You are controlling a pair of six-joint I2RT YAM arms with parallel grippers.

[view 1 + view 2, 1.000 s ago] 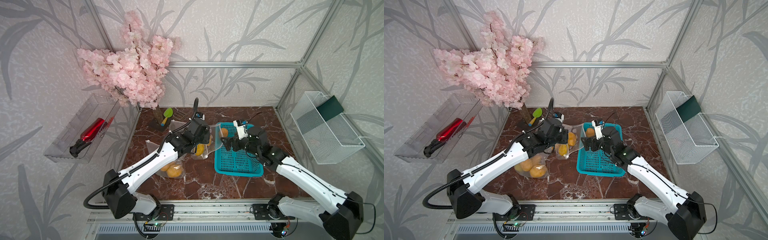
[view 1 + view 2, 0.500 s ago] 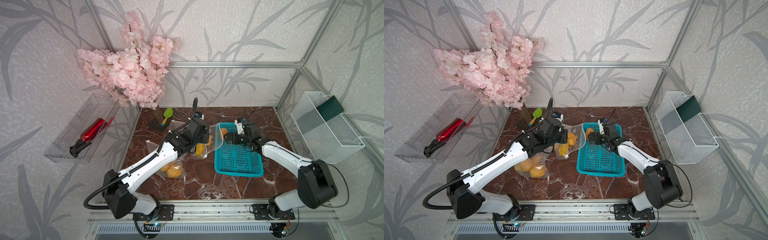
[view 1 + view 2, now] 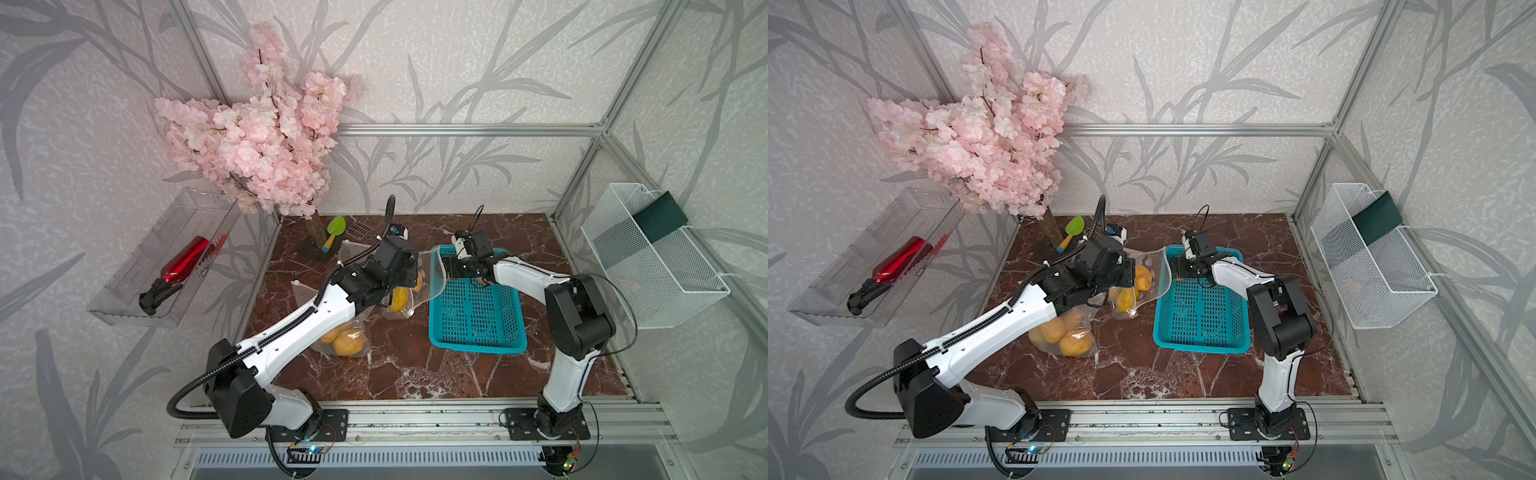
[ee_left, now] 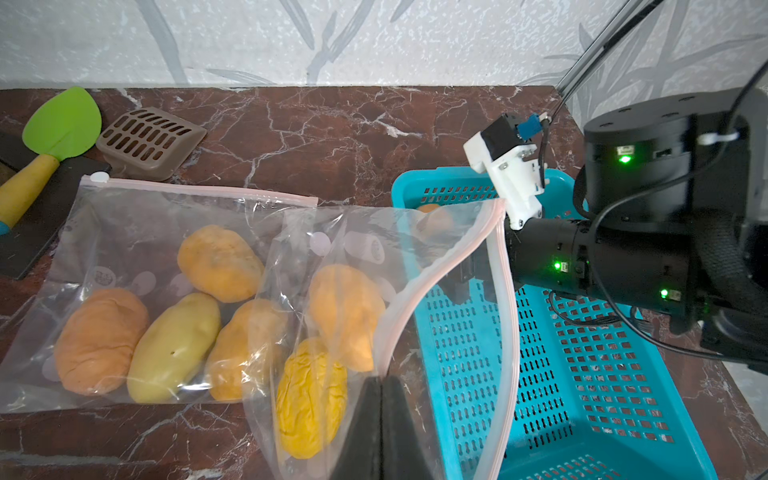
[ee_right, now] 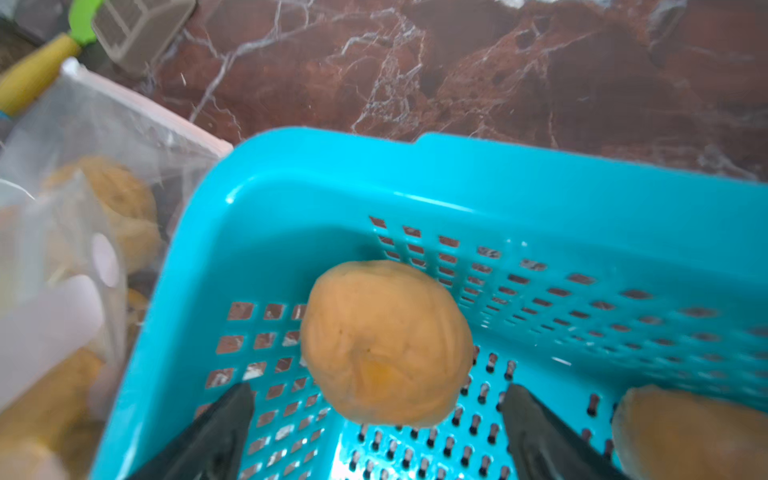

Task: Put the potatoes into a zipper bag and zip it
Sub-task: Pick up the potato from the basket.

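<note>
The right end effector (image 5: 378,388) hangs released inside the teal basket (image 5: 540,187), fingers spread wide. A tan potato (image 5: 386,340) lies just ahead of them, centred on the gap, in the basket's corner nearest the zipper bag (image 4: 361,245). It looks nearly round from here, so its long axis likely runs along the approach. Beside the basket, the left end effector (image 4: 380,382) is clenched on the bag's rim.
</note>
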